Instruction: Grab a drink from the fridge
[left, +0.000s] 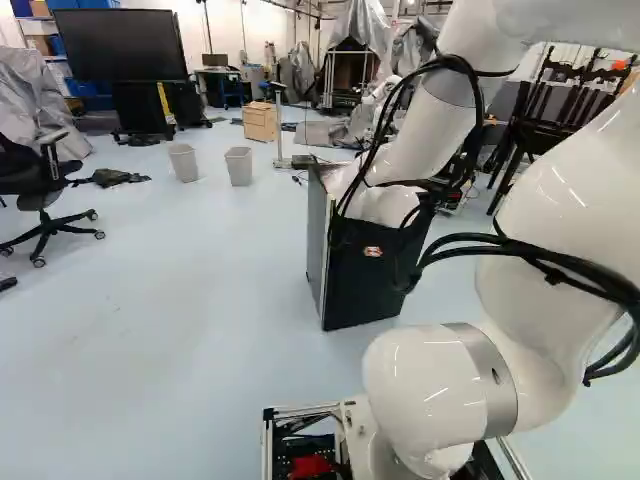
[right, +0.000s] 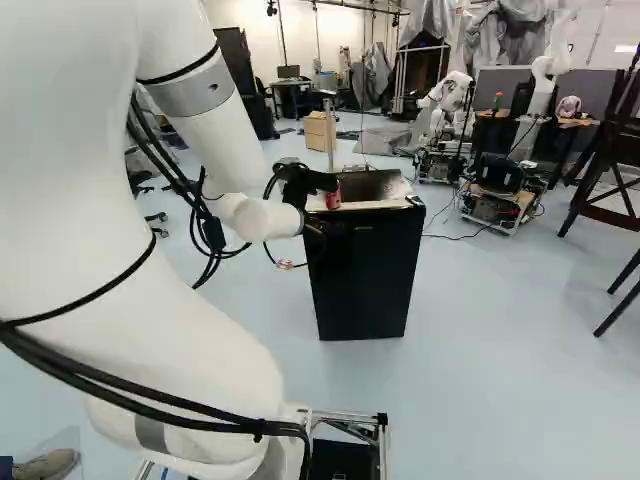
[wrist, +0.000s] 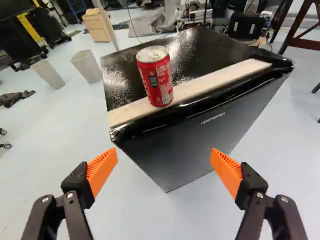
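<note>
Drink can (wrist: 160, 85), red with a silver top, white lettering and a dark printed patch, upright on the pale strip (wrist: 222, 81) that runs along the front edge of the fridge's top. The fridge (wrist: 195, 142) is black, its door closed; the glossy top is spattered with pale specks. In the left base view the arm (left: 440, 115) conceals the can and most of the fridge's top; in the right base view the can shows small beside the gripper (right: 315, 181), whose black body covers one front corner of the top. The finer print on the can is too small to make out, and the far side of the can is out of sight. In the wrist view the gripper (wrist: 164, 164) is released, its two fingers spread wide with the orange pads (wrist: 102, 171) facing each other; nothing lies in its grasp and neither finger touches the can, which stands ahead of the gap between them. Beyond the fridge are two grey bins (left: 239, 166), standing near each other, and a wooden cabinet (left: 260, 121); another robot (right: 448, 95) stands farther back in the right base view.
</note>
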